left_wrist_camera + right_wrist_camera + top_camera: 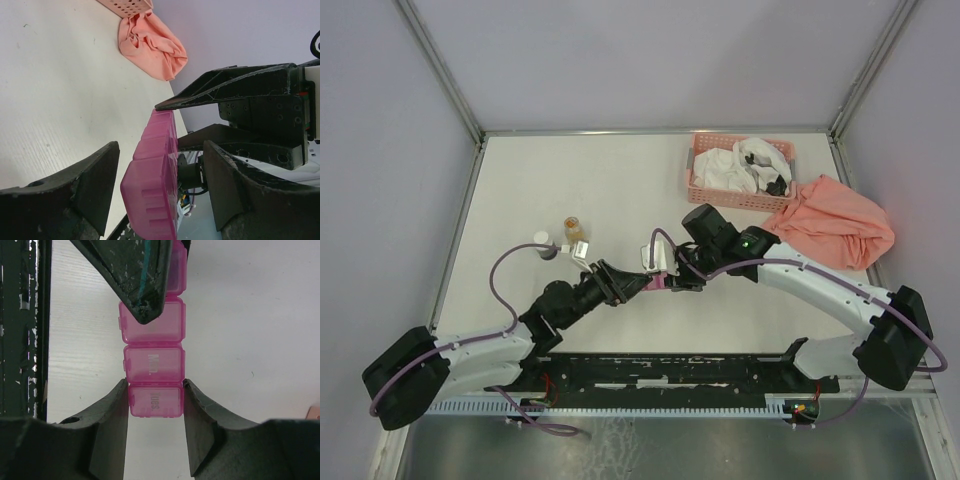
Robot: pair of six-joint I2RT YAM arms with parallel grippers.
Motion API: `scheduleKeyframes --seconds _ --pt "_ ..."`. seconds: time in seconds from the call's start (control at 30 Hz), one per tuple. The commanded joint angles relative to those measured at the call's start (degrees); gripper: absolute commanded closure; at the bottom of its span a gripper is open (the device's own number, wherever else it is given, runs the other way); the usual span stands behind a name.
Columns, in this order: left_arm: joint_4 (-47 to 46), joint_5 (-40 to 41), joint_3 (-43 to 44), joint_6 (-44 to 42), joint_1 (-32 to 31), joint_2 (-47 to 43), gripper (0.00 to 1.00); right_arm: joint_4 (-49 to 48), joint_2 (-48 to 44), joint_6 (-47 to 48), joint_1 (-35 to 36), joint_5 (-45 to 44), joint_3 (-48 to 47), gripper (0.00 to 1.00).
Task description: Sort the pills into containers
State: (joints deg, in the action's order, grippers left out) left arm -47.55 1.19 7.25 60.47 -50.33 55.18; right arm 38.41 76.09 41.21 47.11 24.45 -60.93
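The right gripper (155,402) is pinching the pink pill organizer (152,362) between its jaws, probably steadying it; the left gripper (159,187), jaws spread, is straddling it.

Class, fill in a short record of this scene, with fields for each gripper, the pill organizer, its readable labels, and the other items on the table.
Right gripper: shut on the pill organizer, clamping its end compartment
Left gripper: open, fingers either side of the strip, gaps visible
Organizer colour: magenta-pink
Readable labels: Mon., Tues.
Other items: amber bottle; salmon-orange basket holding white cloth; salmon cloth beside the basket
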Motion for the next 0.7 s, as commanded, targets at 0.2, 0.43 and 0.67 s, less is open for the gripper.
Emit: scheduleKeyframes --seconds 0.2,0.43,0.67 --pt "-4.39 -3.25 3.27 2.51 -0.04 2.54 0.34 -2.86 -2.53 0.36 0.43 -1.24 0.18 0.74" --pt "-6.29 -4.42 3.46 2.33 -0.02 5.22 0.50 -1.50 -2.70 1.81 0.44 0.49 0.11 0.73" --pt "-7.73 -4.27 3.13 2.64 -0.03 6.06 0.87 -0.19 -2.78 2.80 0.44 2.62 -0.02 0.72"
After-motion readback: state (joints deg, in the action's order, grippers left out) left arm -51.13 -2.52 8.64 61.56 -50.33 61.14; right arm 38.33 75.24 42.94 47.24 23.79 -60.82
